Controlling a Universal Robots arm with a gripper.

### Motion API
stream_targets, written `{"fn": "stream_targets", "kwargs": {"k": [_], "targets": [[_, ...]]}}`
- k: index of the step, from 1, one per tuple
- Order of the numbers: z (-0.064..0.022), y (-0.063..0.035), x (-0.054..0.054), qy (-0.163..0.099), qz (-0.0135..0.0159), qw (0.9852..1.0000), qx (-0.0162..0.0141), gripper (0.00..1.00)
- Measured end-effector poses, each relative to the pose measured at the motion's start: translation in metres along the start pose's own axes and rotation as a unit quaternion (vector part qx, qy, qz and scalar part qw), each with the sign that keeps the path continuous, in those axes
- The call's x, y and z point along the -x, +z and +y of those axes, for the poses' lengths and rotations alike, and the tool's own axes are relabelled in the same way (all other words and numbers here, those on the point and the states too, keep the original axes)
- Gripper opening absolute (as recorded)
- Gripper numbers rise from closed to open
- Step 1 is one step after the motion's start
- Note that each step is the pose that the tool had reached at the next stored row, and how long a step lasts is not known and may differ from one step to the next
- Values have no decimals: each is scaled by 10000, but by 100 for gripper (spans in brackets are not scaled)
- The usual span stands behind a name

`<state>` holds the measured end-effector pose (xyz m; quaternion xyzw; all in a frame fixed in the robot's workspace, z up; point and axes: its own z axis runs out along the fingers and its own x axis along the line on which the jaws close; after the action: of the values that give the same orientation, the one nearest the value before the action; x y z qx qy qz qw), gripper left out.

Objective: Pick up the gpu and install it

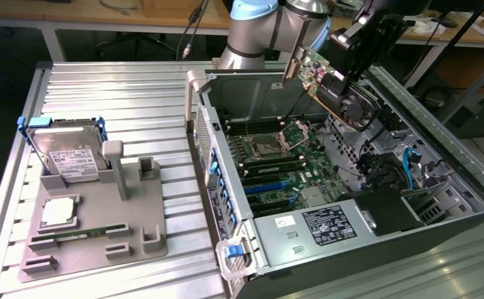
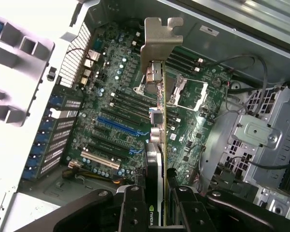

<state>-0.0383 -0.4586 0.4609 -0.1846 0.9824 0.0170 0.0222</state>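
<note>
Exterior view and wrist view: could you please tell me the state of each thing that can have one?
gripper, shut on the graphics card.
graphics card, held tilted above the open case, not in a slot.
computer case, side open, lying on its side.
blue slot, empty.
hard drive, standing tilted in the grey holder.
memory stick, standing on its long edge in the holder.

Robotics lab: slotted aluminium table (image 1: 117, 93), open computer case (image 1: 251, 93), wooden workbenches (image 1: 84, 15) behind
</note>
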Motion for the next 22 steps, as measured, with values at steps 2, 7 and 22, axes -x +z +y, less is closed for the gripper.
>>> {"fn": "stream_targets", "kwargs": {"k": [2, 7, 22], "targets": [[0, 0, 0, -13, 0, 10000, 1, 27], [0, 0, 0, -43, 1, 10000, 2, 27], [0, 0, 0, -132, 3, 9999, 7, 27]]}}
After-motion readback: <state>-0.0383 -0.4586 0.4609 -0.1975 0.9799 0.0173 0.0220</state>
